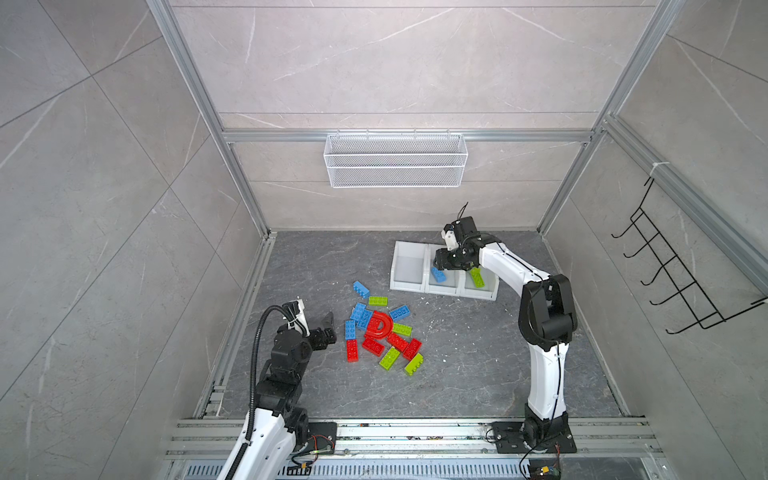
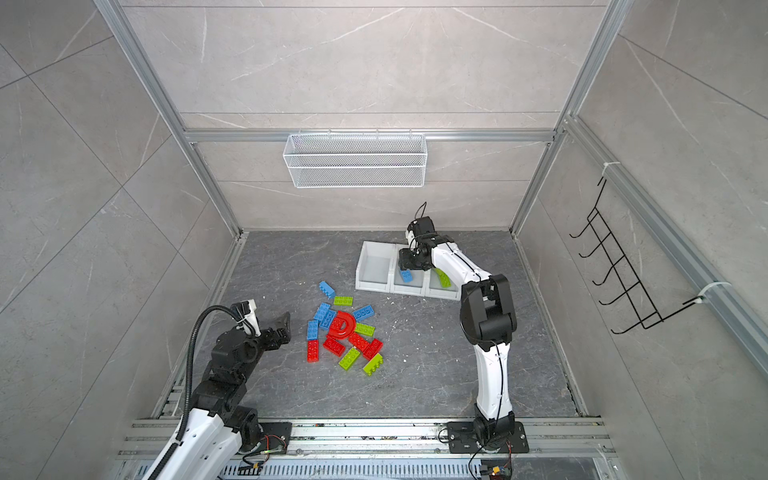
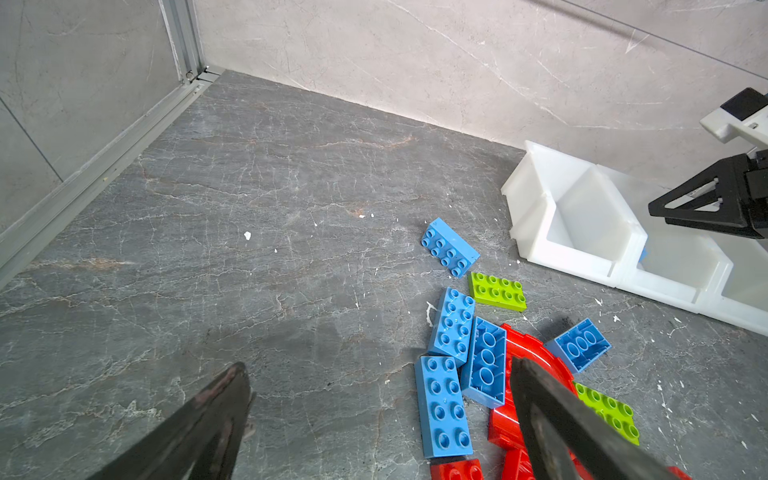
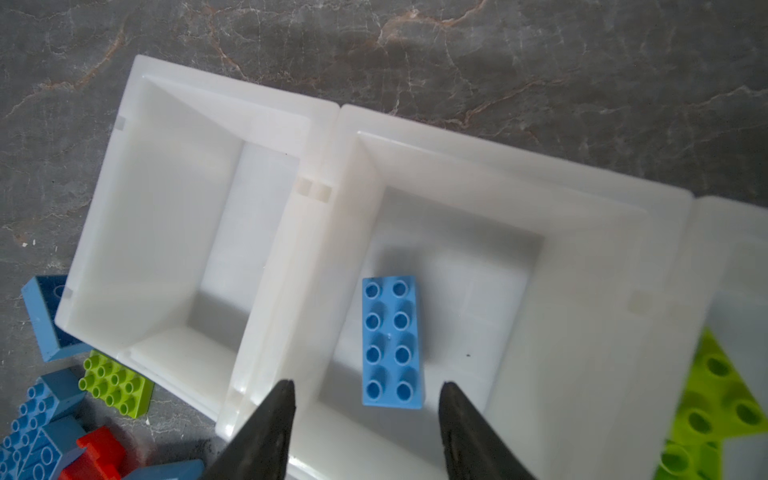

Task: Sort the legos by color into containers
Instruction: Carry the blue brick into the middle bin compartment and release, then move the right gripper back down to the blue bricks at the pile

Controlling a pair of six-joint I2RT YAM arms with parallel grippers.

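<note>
Right wrist view: our right gripper (image 4: 368, 384) hangs spread above the middle container (image 4: 457, 153), clear of the blue lego (image 4: 392, 343) lying studs-up inside, apart from the neighbouring green lego (image 4: 723, 399). Our left gripper (image 3: 380, 365), spread wide, hovers beside the unsorted legos (image 1: 380, 328) on the counter (image 1: 478, 353).

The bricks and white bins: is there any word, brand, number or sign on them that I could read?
None can be read.
The blue brick in the middle bin shows plain studs, with no brand legible.
The loose bricks on the floor look equally unmarked.
The red arch piece resembles a D, but that is its shape, not print.
</note>
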